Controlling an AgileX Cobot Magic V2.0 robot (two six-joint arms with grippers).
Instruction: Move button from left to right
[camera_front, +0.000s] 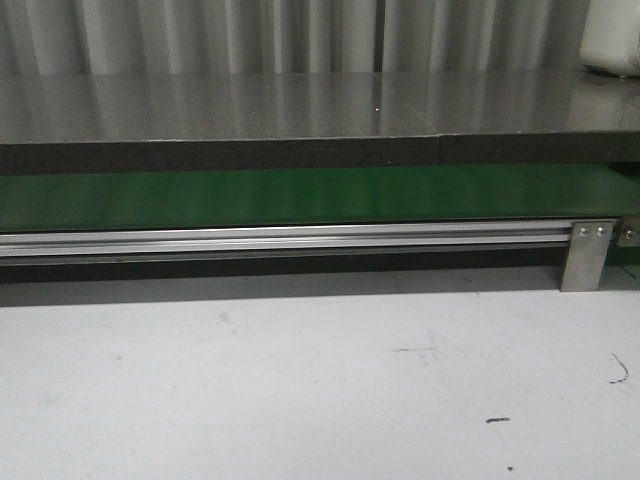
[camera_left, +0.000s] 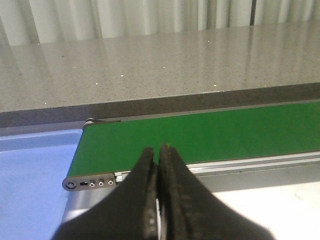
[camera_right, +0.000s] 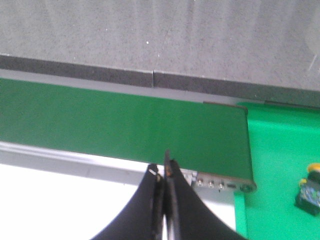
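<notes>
Presently: green belt, two arms, one button.
Belt (camera_front: 300, 197) spans the front view's middle band, above an aluminium rail (camera_front: 280, 240) and a white counter (camera_front: 300, 390); grey slab (camera_front: 300, 105) behind. Left end effector (camera_left: 158, 165): fingers pressed together, nothing held, lower centre of its wrist view over the belt's end, blue bin (camera_left: 30, 175) at lower left. Right end effector (camera_right: 163, 175): fingers together, empty. Button (camera_right: 309, 191): lower right edge of the right wrist view, on a green tray (camera_right: 280, 165) past the belt's end, well apart from the fingers.
</notes>
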